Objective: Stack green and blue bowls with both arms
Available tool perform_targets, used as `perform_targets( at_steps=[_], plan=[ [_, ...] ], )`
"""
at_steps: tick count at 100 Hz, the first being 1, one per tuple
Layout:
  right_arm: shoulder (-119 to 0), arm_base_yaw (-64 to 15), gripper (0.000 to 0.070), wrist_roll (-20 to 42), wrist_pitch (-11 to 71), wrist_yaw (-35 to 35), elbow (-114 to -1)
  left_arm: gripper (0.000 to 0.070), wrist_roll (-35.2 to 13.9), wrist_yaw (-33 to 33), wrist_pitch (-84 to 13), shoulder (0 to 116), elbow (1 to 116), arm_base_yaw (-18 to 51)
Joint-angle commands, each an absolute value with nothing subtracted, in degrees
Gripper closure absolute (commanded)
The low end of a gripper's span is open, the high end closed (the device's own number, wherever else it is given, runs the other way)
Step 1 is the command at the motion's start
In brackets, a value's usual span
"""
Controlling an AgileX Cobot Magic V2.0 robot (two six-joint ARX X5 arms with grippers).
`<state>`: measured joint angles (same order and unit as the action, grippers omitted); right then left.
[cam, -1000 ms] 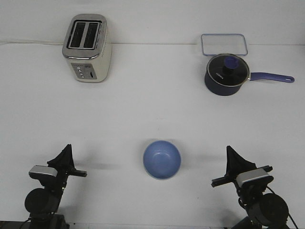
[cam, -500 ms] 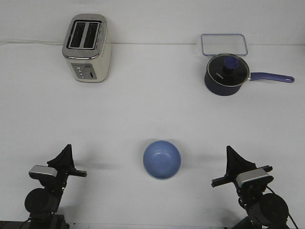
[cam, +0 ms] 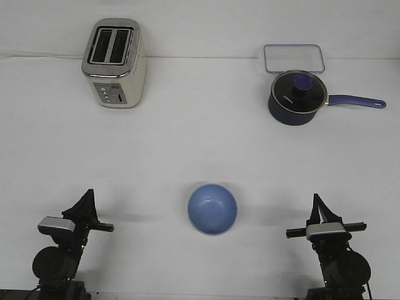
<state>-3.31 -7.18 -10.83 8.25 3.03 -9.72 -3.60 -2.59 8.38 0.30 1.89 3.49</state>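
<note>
The light blue bowl (cam: pixel 212 208) sits upright on the white table (cam: pixel 200 144), near the front at the middle. The green bowl does not show as a separate thing anywhere in the front view. My left gripper (cam: pixel 88 196) rests low at the front left, well left of the bowl. Its fingers meet in a point and hold nothing. My right gripper (cam: pixel 316 201) rests low at the front right, well right of the bowl. It is also drawn to a point and empty.
A cream toaster (cam: pixel 114 62) stands at the back left. A dark navy saucepan (cam: pixel 297 97) with a glass lid and a handle pointing right stands at the back right. A clear lidded container (cam: pixel 294 58) lies behind it.
My right arm has swung a little to the right and now points straight ahead. The left arm and the blue bowl have not moved.
</note>
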Motion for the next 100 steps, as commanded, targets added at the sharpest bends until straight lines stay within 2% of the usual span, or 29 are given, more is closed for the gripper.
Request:
perform_targets(
  at_steps=[1,24,100],
  plan=[
    [-0.95,-6.63,0.07,-13.47,7.49,2.74,-7.55,0.0685,-3.7,-2.59,9.08,0.19,0.8,3.38],
    [-0.05,-5.58,0.07,-13.89,4.34,2.74,-0.62,0.0686,-3.7,-2.59,8.95,0.21,0.8,3.38],
    [-0.05,-5.61,0.07,-13.69,6.0,2.92,-0.73,0.0686,-3.7,-2.59,9.06,0.19,0.84,3.38]
  ],
)
